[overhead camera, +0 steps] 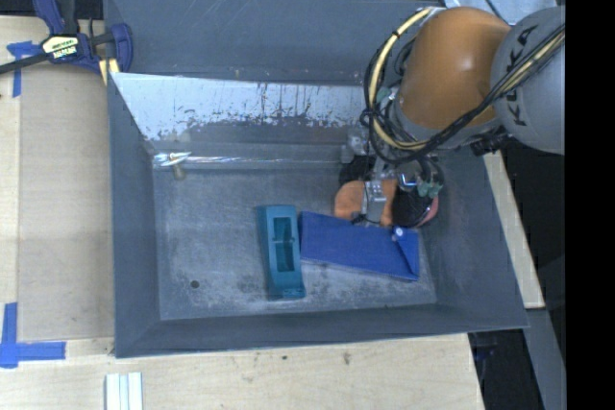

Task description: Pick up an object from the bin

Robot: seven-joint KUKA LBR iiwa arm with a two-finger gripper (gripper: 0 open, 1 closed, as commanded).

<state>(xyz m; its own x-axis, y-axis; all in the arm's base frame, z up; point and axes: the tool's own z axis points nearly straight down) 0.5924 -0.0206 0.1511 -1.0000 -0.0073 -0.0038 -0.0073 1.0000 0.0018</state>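
Camera view: the bin (135,235) has sloping walls, so loose items settle on its flat floor. Most of them lie in the right half. A teal rectangular block (281,252) with a recessed slot lies flat near the centre. Its long side touches a dark blue flat piece (351,245) that extends to the right. A small pale item (173,161) lies well apart, at the back-left corner of the floor. The arm reaches in from the right, and its wrist points steeply down. The gripper (377,205) sits low at the back edge of the dark blue piece. An orange rounded item (346,200) is just beside it on one side, and a red-and-black item (426,206) on the other. How far the gripper is open cannot be determined, and no item is visibly held. The orange rounded item is judged the likeliest candidate for pickup, although contact cannot be confirmed.
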